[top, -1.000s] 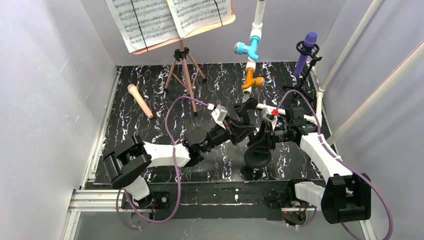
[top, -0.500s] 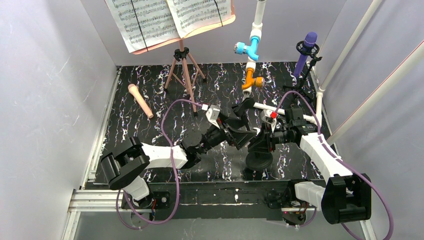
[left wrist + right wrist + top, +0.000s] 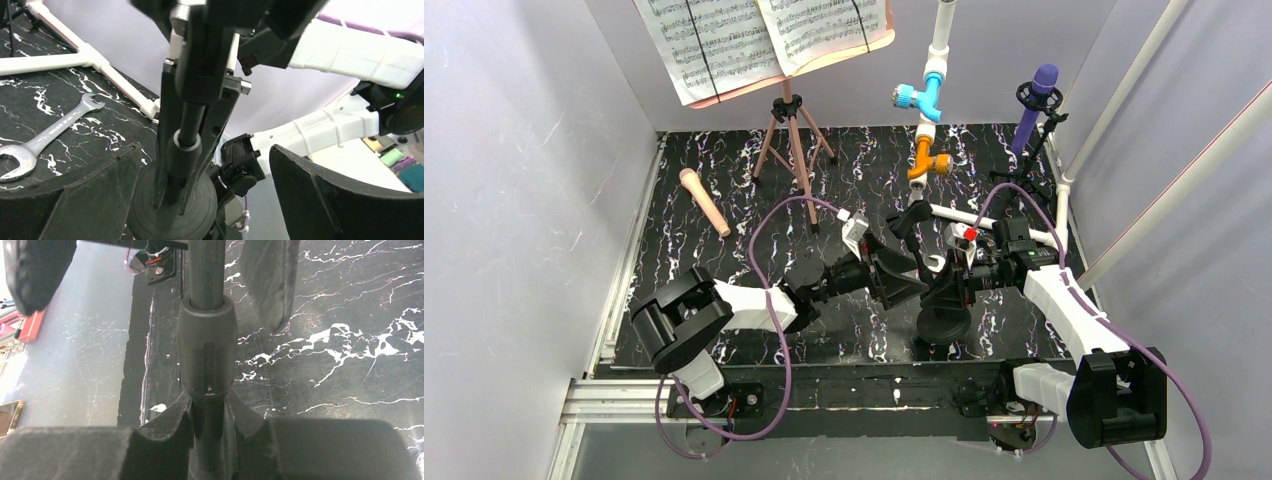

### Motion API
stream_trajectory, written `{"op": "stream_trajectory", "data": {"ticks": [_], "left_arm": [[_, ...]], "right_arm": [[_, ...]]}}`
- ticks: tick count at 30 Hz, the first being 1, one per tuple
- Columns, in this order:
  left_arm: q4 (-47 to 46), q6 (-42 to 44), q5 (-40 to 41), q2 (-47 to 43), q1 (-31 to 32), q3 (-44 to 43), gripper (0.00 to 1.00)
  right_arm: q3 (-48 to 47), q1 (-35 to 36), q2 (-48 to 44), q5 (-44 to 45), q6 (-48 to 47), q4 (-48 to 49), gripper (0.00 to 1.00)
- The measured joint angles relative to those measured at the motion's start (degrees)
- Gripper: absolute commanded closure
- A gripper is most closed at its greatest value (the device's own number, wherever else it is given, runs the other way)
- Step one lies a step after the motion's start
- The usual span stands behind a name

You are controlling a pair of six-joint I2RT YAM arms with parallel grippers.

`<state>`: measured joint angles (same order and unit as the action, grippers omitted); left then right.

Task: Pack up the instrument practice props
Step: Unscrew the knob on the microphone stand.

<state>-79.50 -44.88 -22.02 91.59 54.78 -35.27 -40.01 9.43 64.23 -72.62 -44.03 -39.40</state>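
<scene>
Top external view showed us the peach microphone (image 3: 704, 200) lying flat at the far left of the black marbled table (image 3: 674, 250), well apart from both arms. To its right, at the back, the salmon-pink music rest (image 3: 876, 44) stood on its tripod legs (image 3: 789, 150), with white music sheets (image 3: 754, 35) spread across it. Near the middle, the left gripper (image 3: 912, 280) sat low over the table. In the left wrist view its fingers (image 3: 95, 200) were spread wide, one on each side of the black mic stand (image 3: 192, 145), with a gap showing between each finger and the post. We saw a silver wrench (image 3: 47, 139) lying flat on the table just left of that stand. The stand itself stood upright on its round base (image 3: 944, 322). The right gripper (image 3: 949, 285) had it. In the right wrist view the fingers (image 3: 75, 450) were pressed in on the post, pinching it close to its thicker collar (image 3: 207, 350). Behind them rose a white pipe (image 3: 939, 40) with blue and orange valves. At the far right back, the purple microphone (image 3: 1046, 75) sat tilted in a black clip (image 3: 1024, 97).
</scene>
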Motion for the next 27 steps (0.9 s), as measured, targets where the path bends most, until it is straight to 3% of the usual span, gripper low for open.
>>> {"op": "stream_trajectory", "data": {"ticks": [4,10,15,18,21,25,27], "left_arm": [[-0.22,3.48,-0.13,1.62,1.66,-1.11,0.13],[-0.02,5.95,0.04,4.7,2.62,-3.52,0.41],[0.15,6.56,2.43,5.09,2.56,-3.8,1.0],[0.28,5.16,5.4,5.2,2.99,-3.63,1.0],[1.14,2.8,16.5,3.63,6.45,-1.42,1.0],[16.98,0.72,47.82,-1.49,17.0,-4.79,1.0],[21.64,0.7,52.94,-1.88,18.86,-6.84,1.0]], "right_arm": [[0.0,0.0,0.0,0.0,-0.26,-0.15,0.99],[0.0,0.0,0.0,-0.02,-0.61,-0.2,0.99],[0.0,0.02,-0.13,-0.57,-1.05,-0.76,0.99],[0.0,0.0,-0.13,-0.15,-0.55,-0.96,0.99],[-0.02,0.31,-0.22,1.75,2.71,0.0,0.99],[0.0,0.7,-0.63,3.72,9.01,3.67,0.99],[0.0,0.74,-0.63,4.35,9.88,4.09,0.99]]}}
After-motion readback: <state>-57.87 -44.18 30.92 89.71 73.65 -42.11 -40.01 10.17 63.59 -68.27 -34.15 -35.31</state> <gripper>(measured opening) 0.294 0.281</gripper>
